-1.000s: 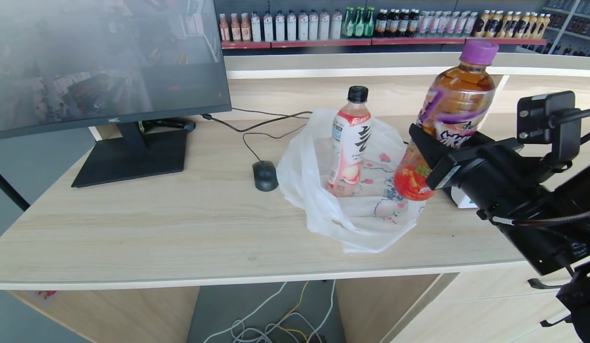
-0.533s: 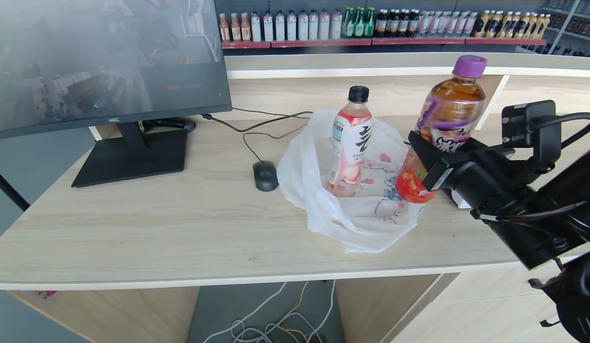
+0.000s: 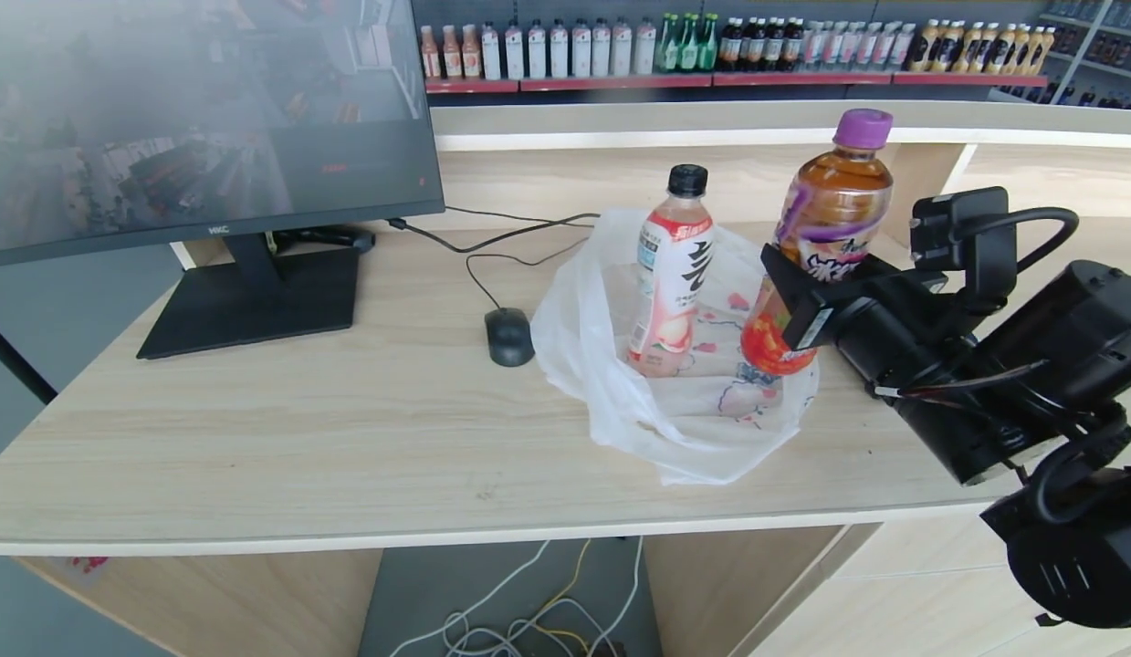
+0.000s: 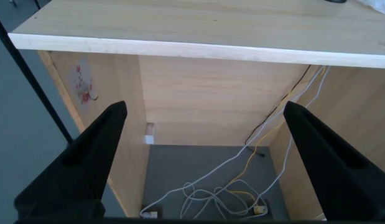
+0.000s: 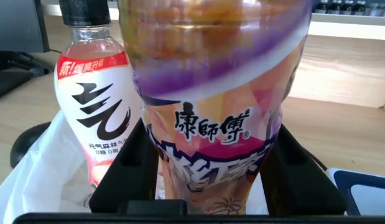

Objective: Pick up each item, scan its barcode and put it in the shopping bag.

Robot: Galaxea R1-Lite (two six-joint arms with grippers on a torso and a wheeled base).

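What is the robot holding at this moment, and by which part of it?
The right end effector grips the purple-capped tea bottle around the lower part of its label. The left end effector is open and holds nothing.

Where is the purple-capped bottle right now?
In the head view, the right gripper holds the purple-capped bottle at the right edge of the shopping bag, right of the pink bottle.

A dark monitor point(image 3: 200, 119) and black mouse point(image 3: 508, 336) sit on the wooden counter point(image 3: 300, 438) — drink shelves point(image 3: 711, 80) behind
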